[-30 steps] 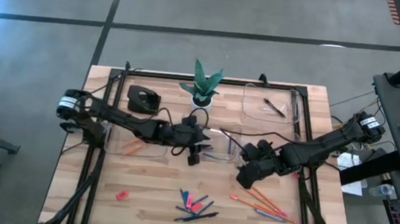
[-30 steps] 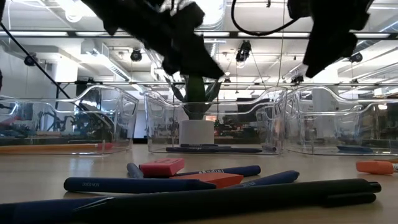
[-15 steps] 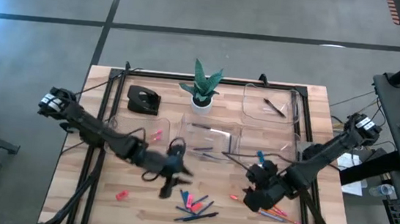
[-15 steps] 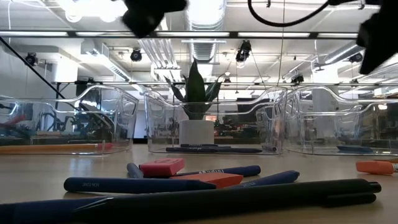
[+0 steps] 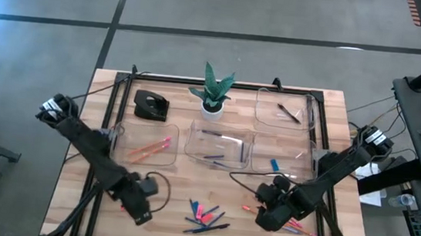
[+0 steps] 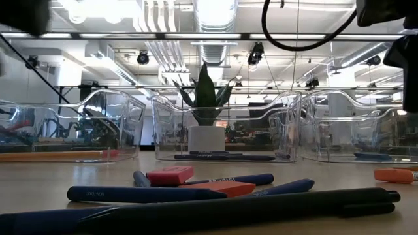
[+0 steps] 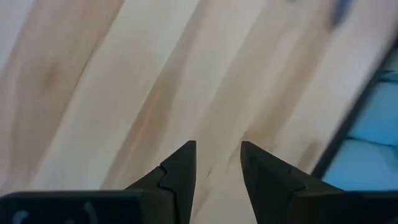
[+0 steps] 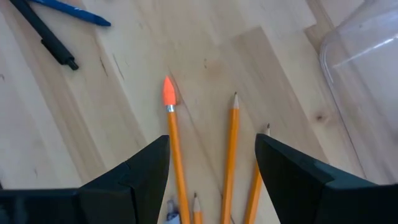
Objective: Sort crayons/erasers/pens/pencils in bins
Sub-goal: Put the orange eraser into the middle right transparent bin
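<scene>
High view: left hand [image 5: 139,212] low over the bench [image 5: 106,232] near its front edge, left of the loose pile; fingers [image 7: 180,171] partly apart, nothing between them; right hand [image 5: 267,216] over the loose pencils [image 5: 297,227] at front right, about half open, empty; right wrist view shows pencils [image 8: 233,149] lying between its fingers; a black pen [image 8: 46,37] farther off; loose pile of crayons [image 5: 212,220], pens [image 5: 211,228] and erasers [image 5: 196,208] at front centre; bins [image 5: 145,154] in mid-bench row; left one holds pencils, middle one [image 5: 219,146] dark sticks, right one [image 5: 280,159] a blue piece; back bin [image 5: 282,109] holds a pen; plant pot [image 5: 211,106] behind.
</scene>
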